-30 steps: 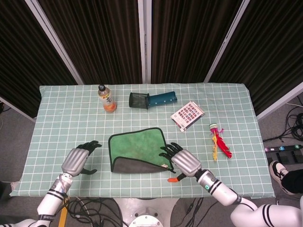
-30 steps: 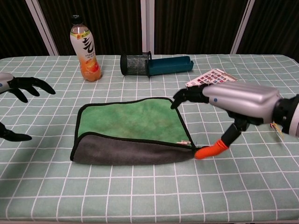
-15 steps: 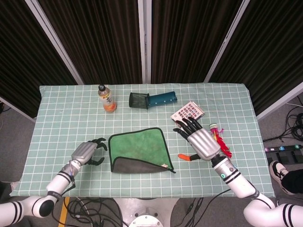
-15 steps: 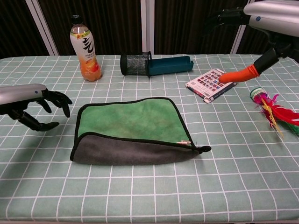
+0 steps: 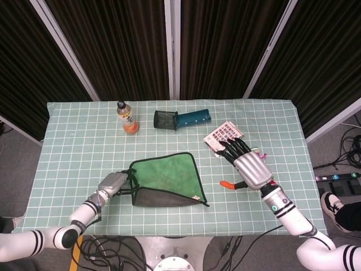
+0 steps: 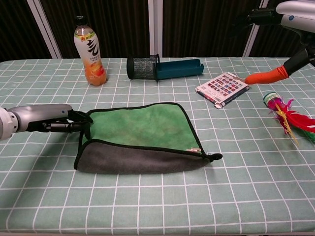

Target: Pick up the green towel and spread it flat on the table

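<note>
The green towel (image 5: 165, 174) (image 6: 140, 125) lies folded on the checked table, its grey underside (image 6: 138, 160) turned up along the near edge. My left hand (image 5: 114, 183) (image 6: 48, 118) lies low at the towel's left edge, its dark fingertips (image 6: 80, 118) touching the black hem. Whether they pinch the hem does not show. My right hand (image 5: 249, 165) (image 6: 291, 11) hangs raised to the right of the towel, well apart from it. It holds nothing, its fingers are spread and its orange thumb tip (image 6: 268, 75) sticks out.
At the back stand an orange drink bottle (image 5: 128, 117) (image 6: 89, 49), a black mesh cup (image 5: 164, 119) and a teal case (image 5: 193, 118) on its side. A patterned card pack (image 6: 222, 89) and a red-yellow feather toy (image 6: 288, 115) lie on the right, under the raised hand.
My left hand came down and right until its fingertips met the towel's left edge. My right hand let go of the towel's right corner, rose and drifted right. The towel has not moved.
</note>
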